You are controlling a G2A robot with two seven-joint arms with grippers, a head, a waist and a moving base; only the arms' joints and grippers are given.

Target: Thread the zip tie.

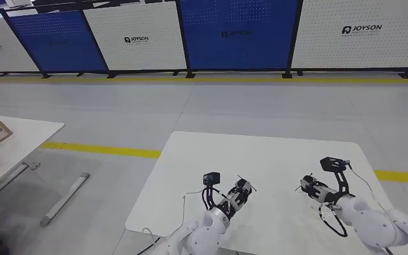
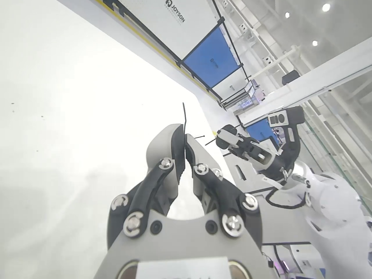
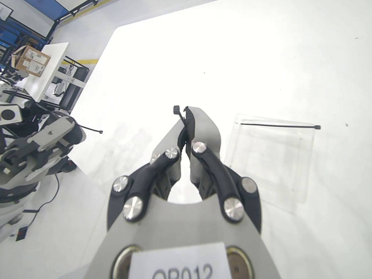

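Note:
My left gripper (image 2: 185, 134) is shut on a thin black zip tie (image 2: 184, 114), whose tail pokes up past the fingertips. Seen from the right wrist, that tie's head (image 3: 100, 132) sticks out sideways from the left gripper (image 3: 77, 132). My right gripper (image 3: 186, 117) is shut on a second black zip tie, its square head (image 3: 176, 110) just beyond the tips. In the top view the left gripper (image 1: 244, 185) and right gripper (image 1: 308, 183) hover over the white table (image 1: 268, 153), facing each other with a gap between them.
A clear plastic tray (image 3: 270, 169) lies on the table beside the right gripper, with another black zip tie (image 3: 279, 125) along its far edge. A second white table (image 1: 25, 137) stands to the left. Blue and white panels (image 1: 236, 32) line the back.

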